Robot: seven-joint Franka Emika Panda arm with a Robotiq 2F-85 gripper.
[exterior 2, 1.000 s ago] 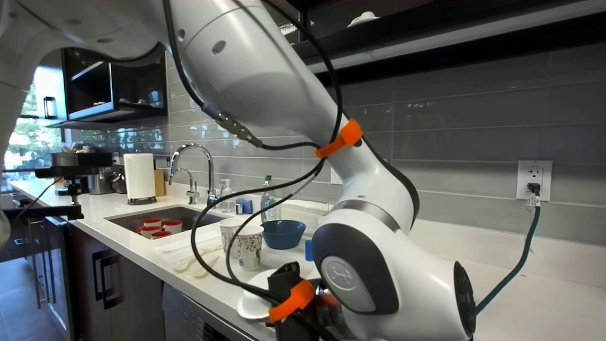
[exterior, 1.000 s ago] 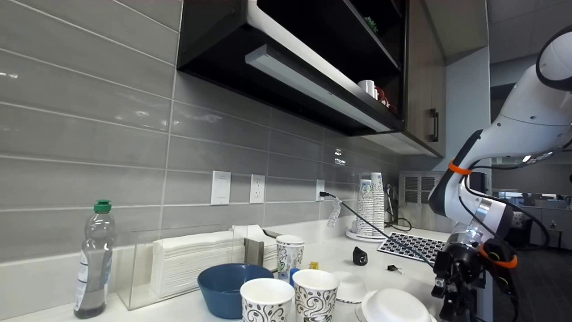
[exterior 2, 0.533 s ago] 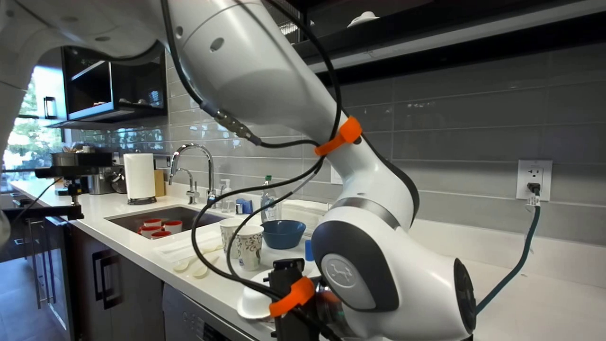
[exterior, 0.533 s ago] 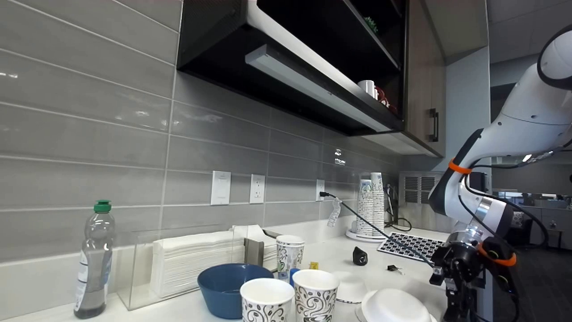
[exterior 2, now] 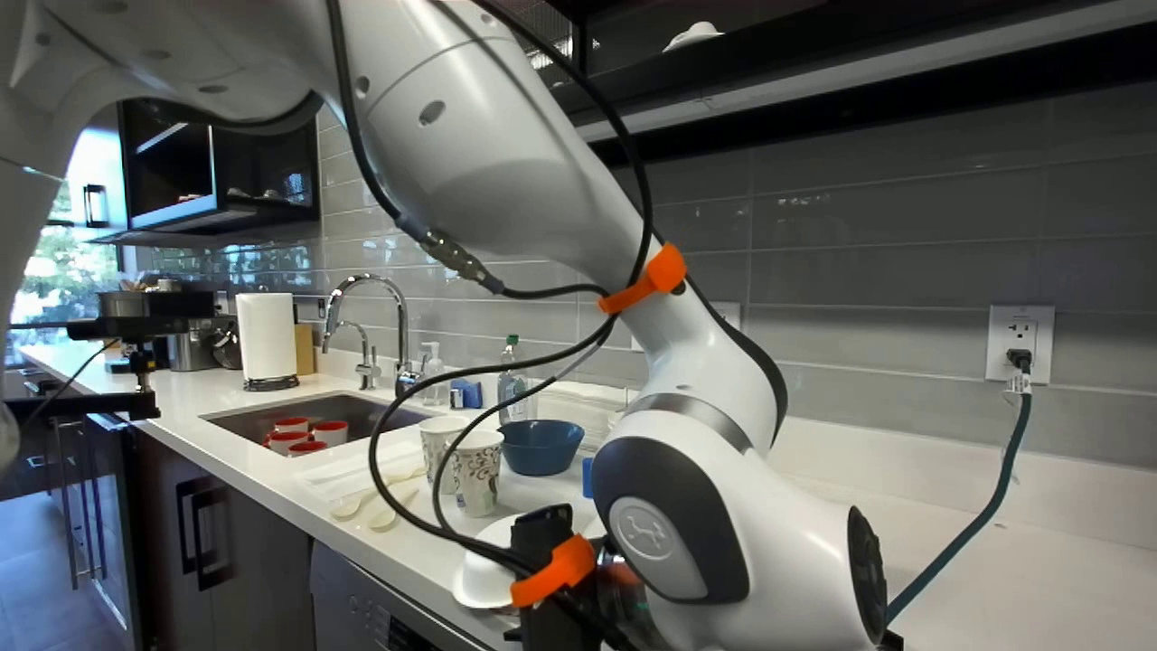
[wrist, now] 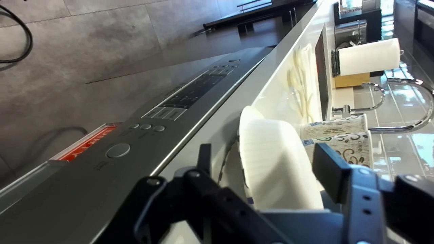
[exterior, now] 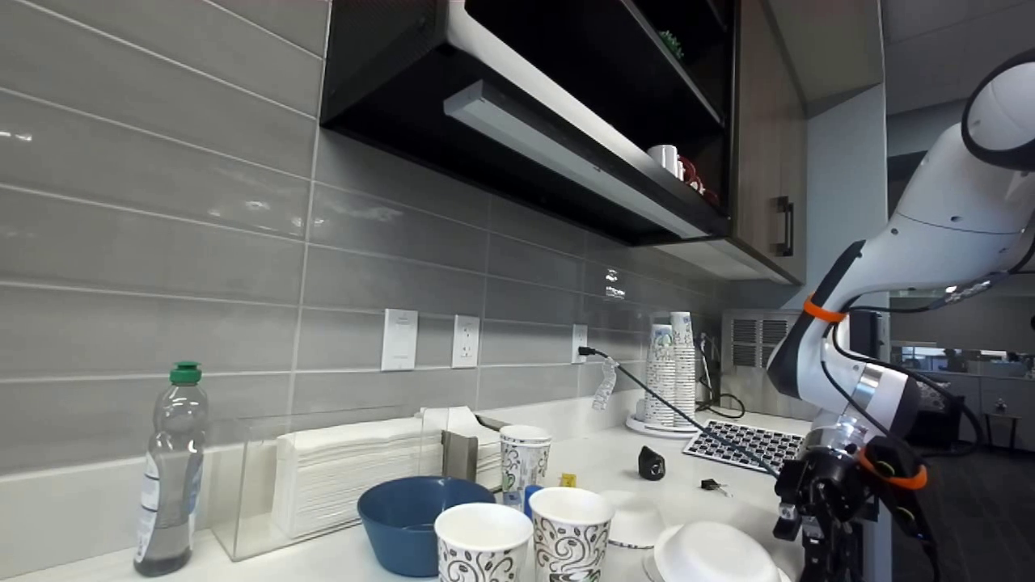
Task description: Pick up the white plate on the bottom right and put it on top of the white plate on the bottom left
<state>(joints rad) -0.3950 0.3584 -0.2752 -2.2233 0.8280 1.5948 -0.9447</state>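
Observation:
A white round dish point(exterior: 716, 556) lies upside down on the counter, its rim tilted up on one side. It also shows, partly hidden by the arm, in an exterior view point(exterior 2: 485, 579) and fills the middle of the wrist view point(wrist: 278, 162). A second white dish point(exterior: 635, 517) lies just behind it. I cannot tell which is the right or left plate of the task. My gripper point(exterior: 821, 550) is beside the front dish in an exterior view. In the wrist view my gripper point(wrist: 268, 166) is open and empty, its fingers apart with the dish beyond and between them.
Patterned paper cups point(exterior: 571, 533) and a blue bowl point(exterior: 420, 517) stand beside the dishes. A napkin holder point(exterior: 348, 477) and soap bottle point(exterior: 171, 477) are by the wall. The counter's front edge and dishwasher panel point(wrist: 193, 91) run close to the gripper. A cable point(exterior: 687, 416) crosses behind.
The arm has dipped a little, and the gripper has turned and shifted slightly left toward the dishes in an exterior view. The dishes, cups and bowl have not moved.

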